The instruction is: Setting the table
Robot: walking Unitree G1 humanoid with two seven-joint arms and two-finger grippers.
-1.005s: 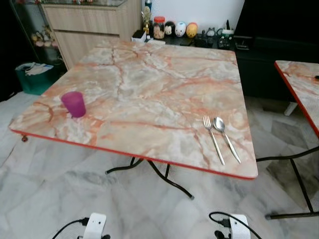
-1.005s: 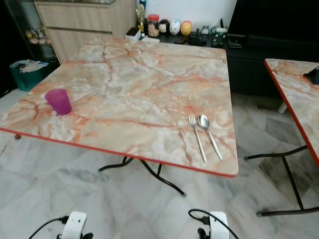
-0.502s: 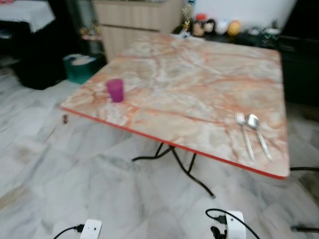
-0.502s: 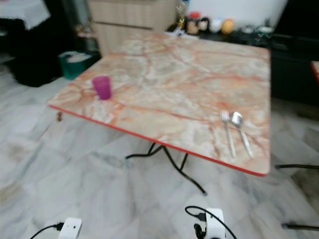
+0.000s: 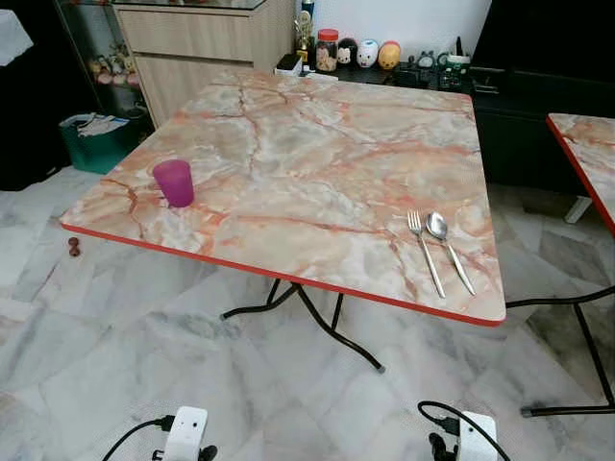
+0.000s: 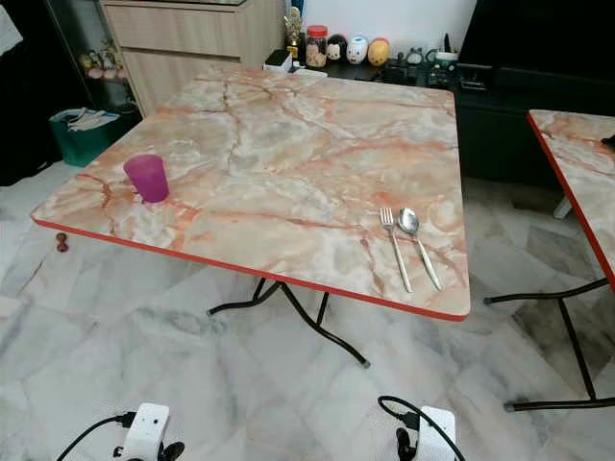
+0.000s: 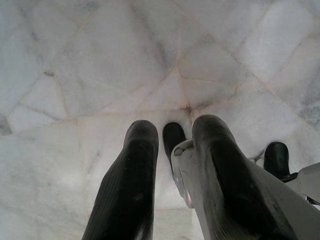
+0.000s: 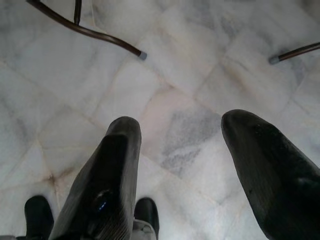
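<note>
A square folding table with a pink-veined marble-pattern top and red edge (image 5: 288, 125) stands on black metal legs (image 5: 327, 331) over a grey-white marble tile floor (image 5: 115, 365). A translucent magenta plastic cup (image 5: 174, 182) stands upright near the table's left near corner. A silver metal fork (image 5: 425, 253) and a silver metal spoon (image 5: 448, 249) lie side by side, just apart, near the right near corner, handles pointing to the near edge, the spoon to the right of the fork.

Both arms hang low, well short of the table. The left gripper (image 7: 172, 131) points down at the floor, its two black fingers a narrow gap apart with nothing between them. The right gripper (image 8: 180, 125) also points at the floor, fingers spread wide and empty, with the table's leg ends beyond it.

At the far side stand a light wooden cabinet (image 5: 202, 43) and a dark low unit (image 5: 538, 115) carrying small jars and egg-shaped figures (image 5: 365, 53). A green bin (image 5: 96, 144) sits at far left. A second matching table (image 5: 586, 144) shows at the right edge.
</note>
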